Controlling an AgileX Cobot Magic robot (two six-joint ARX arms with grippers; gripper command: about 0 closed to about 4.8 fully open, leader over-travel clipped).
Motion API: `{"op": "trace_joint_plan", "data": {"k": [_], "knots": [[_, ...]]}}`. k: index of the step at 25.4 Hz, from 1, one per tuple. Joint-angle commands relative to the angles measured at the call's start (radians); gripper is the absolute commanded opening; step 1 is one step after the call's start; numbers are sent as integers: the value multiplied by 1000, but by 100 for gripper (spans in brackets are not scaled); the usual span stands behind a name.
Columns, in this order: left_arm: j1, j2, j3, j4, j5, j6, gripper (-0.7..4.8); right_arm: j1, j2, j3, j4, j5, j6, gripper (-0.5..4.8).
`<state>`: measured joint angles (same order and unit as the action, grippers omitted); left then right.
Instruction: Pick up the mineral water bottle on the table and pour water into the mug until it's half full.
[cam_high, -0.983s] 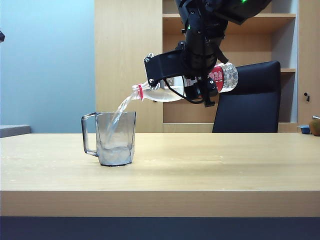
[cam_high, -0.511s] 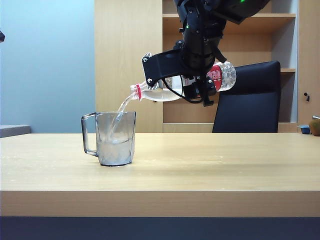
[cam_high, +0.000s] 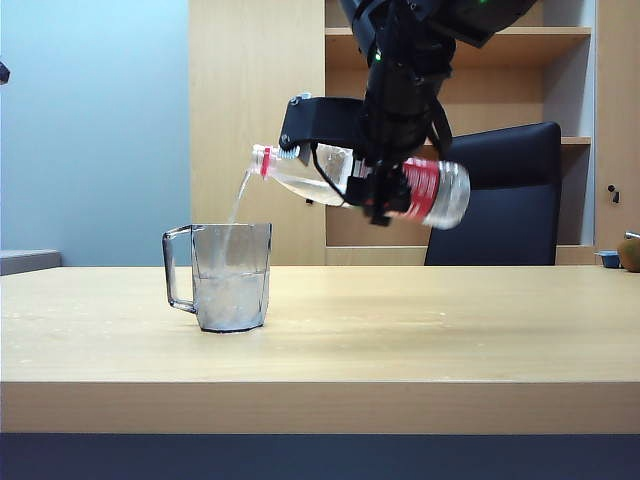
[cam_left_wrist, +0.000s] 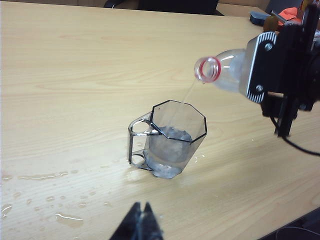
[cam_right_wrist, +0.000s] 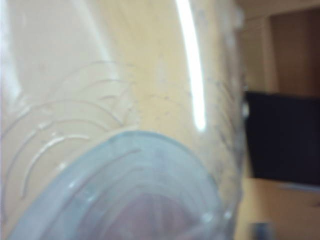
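Observation:
The mineral water bottle (cam_high: 428, 190) lies nearly level in the air above the table (cam_high: 450, 330), neck a little higher than base. My right gripper (cam_high: 385, 185) is shut on its middle, beside the red label. A thin stream of water (cam_high: 240, 195) falls from the open mouth (cam_left_wrist: 207, 68) into the mug (cam_high: 232, 278), which stands left of centre and holds water in its lower part. In the right wrist view the clear bottle (cam_right_wrist: 125, 125) fills the picture and hides the fingers. My left gripper (cam_left_wrist: 141, 220) hovers shut near the mug, holding nothing.
Spilled drops and a small puddle (cam_left_wrist: 65, 217) lie on the table near the mug. A black chair (cam_high: 500, 200) and wooden shelves stand behind the table. Small objects (cam_high: 628, 252) sit at the far right edge.
The bottle has swung back toward level: its neck rose and its base dropped. The stream has thinned, and the water in the mug stands higher. The left gripper stayed still.

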<state>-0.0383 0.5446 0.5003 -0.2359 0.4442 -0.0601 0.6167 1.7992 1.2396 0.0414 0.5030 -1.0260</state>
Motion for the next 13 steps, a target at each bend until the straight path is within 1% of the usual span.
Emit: {"op": "trace_joint_plan", "data": {"k": [1,4,6,7,10,13], "knots": [[0,0,5,13,1,0,-4,-3,-9,-10,26,-101,432,277],[0,0,5,13,1,0,-4,-20,-9,-55,149,-192,688,277],[0,0,5,13,2,0,-4,-33,-9,-103,263,-237,810,277],[0,0,5,13,2,0,-4,-39,-9,-140,348,-256,871,277],[0,0,5,13,2,0,-4,-56,5,-249,587,-304,957,277],[0,0,5,13,1,1,-4,-74,43,-333,775,-349,1022,277]]}}
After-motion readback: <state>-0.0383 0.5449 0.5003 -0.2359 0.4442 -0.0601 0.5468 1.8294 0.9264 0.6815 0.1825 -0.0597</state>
